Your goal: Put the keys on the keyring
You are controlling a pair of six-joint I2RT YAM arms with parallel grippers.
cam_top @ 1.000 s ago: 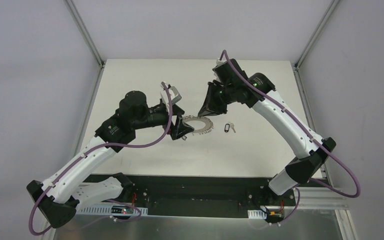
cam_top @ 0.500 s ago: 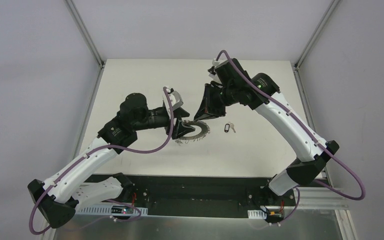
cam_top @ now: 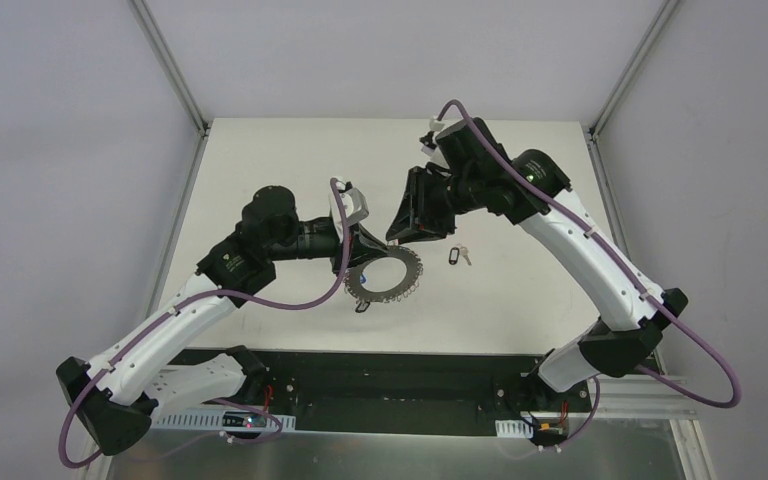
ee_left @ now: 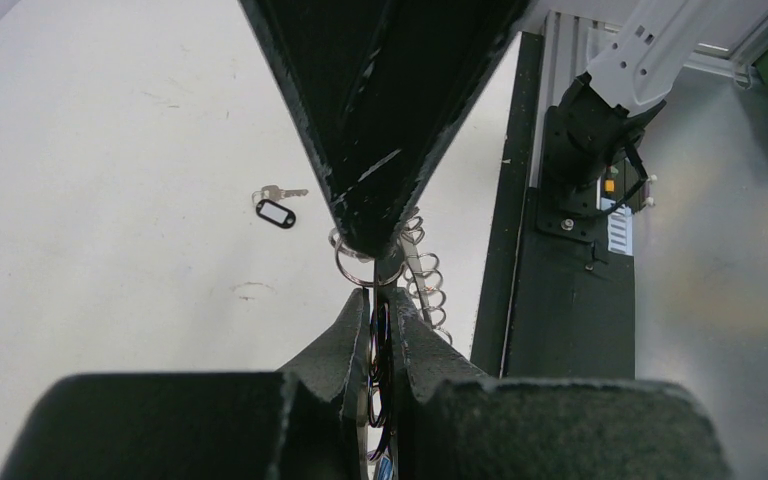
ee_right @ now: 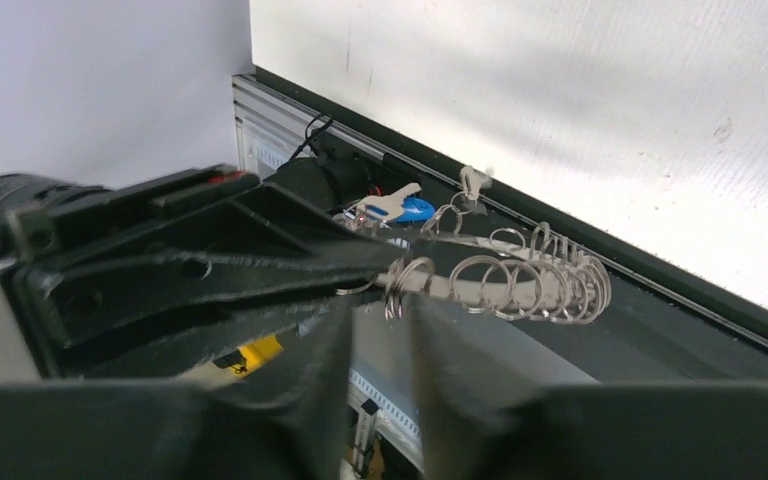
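Grey metal keyring (cam_top: 406, 275), a flat washer-like disc rimmed with wire loops (ee_right: 520, 285), sits over the desk's (cam_top: 260, 180) middle, clamped at its far rim by your left tool (ee_left: 378, 300). Your right tool (ee_right: 380, 305) has its jaws slightly parted around the far rim; if a loop snags as you withdraw, the disc could twist loose. Farther toward the right edge, a small silver key with black tag (cam_top: 455, 256) lies loose.

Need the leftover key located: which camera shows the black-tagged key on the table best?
Left wrist view: the black-tagged key lies unobstructed on the table, tag and silver blade distinct. The top view shows it as a tiny speck right of the keyring. The right wrist view misses it.
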